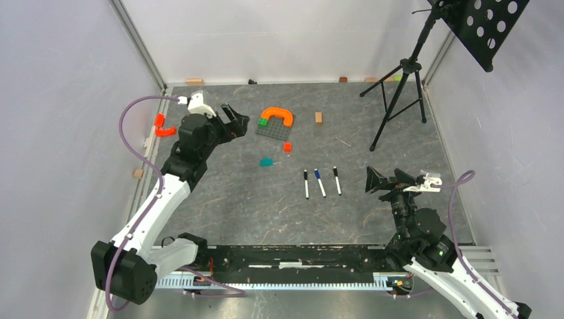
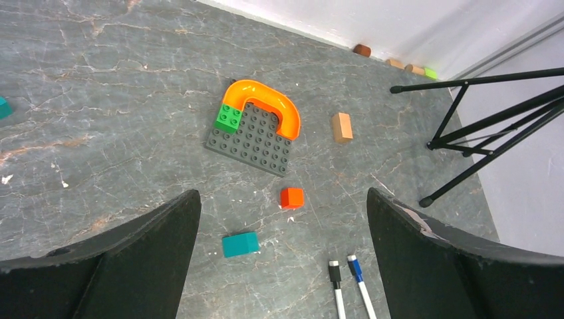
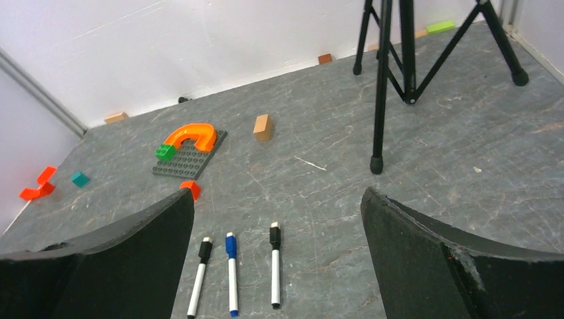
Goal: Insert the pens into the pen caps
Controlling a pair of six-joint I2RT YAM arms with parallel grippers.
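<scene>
Three pens lie side by side mid-table: white barrels [image 1: 306, 187], [image 1: 322, 186], [image 1: 338, 183]. Each has a cap seated on its far end, with no loose caps in view. In the right wrist view the caps are black [image 3: 205, 250], blue [image 3: 231, 245] and black [image 3: 275, 236]. The left wrist view shows only the left black cap [image 2: 334, 273] and the blue cap [image 2: 355, 268]. My left gripper [image 1: 237, 120] [image 2: 282, 194] is open and empty, far left of the pens. My right gripper [image 1: 374, 179] [image 3: 276, 193] is open and empty, just right of them.
A grey baseplate [image 1: 274, 129] with an orange arch [image 1: 277, 114] and a green brick stands behind the pens. A red brick [image 1: 287, 147] and a teal brick [image 1: 267, 162] lie nearby. A wooden block [image 1: 318, 117] and a black tripod [image 1: 399, 93] stand at the back right.
</scene>
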